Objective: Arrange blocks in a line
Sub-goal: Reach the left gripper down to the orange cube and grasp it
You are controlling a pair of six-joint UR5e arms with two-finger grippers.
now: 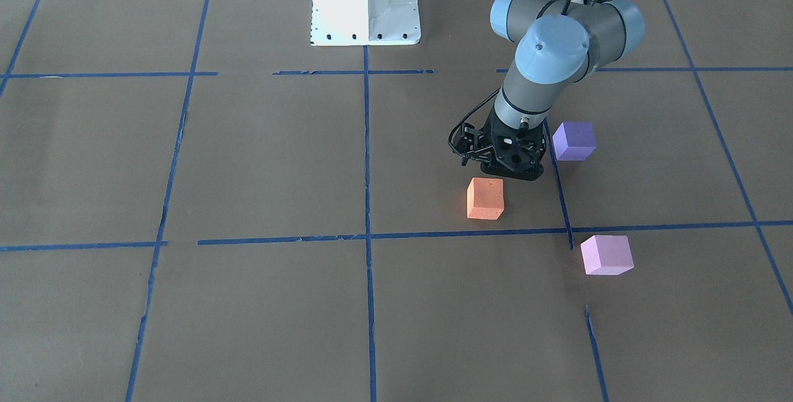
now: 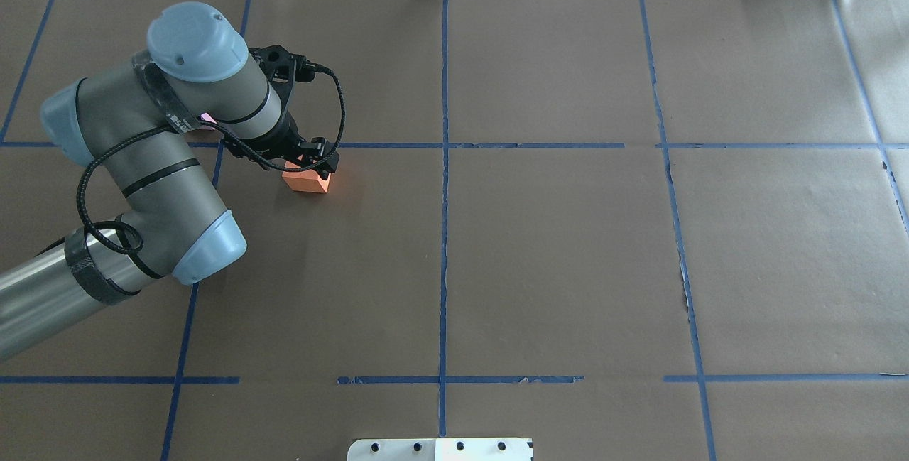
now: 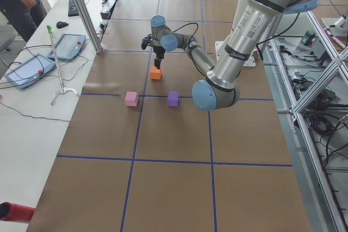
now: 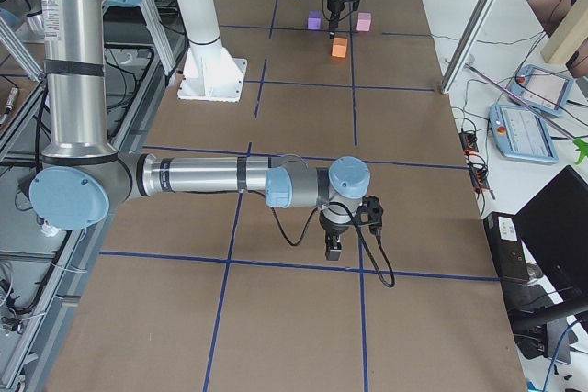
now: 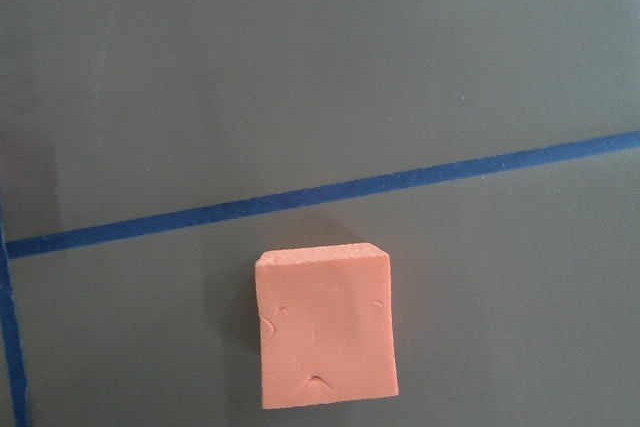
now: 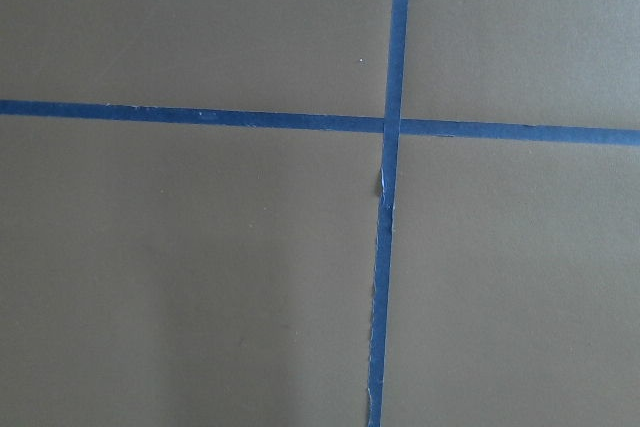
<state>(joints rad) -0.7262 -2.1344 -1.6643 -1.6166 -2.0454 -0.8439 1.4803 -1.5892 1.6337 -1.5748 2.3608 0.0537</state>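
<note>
The orange block point(image 1: 486, 199) rests on the brown table, and also shows in the left wrist view point(image 5: 326, 327) at the bottom centre. My left gripper point(image 1: 513, 171) hovers just on the robot's side of it, looks open and holds nothing. In the overhead view the left gripper point(image 2: 314, 163) overlaps the orange block's point(image 2: 307, 182) far edge. The violet-purple block point(image 1: 574, 140) sits close beside the gripper. The pale pink block point(image 1: 607, 255) lies further out, past a tape line. My right gripper point(image 4: 335, 247) is far off over bare table; I cannot tell its state.
Blue tape lines point(image 1: 368, 160) divide the brown table into squares. The robot's white base plate point(image 1: 365, 2) stands at the table's robot-side edge. The left arm's elbow point(image 2: 206, 248) hangs over the table's left part. The right wrist view shows only a tape crossing point(image 6: 392, 127).
</note>
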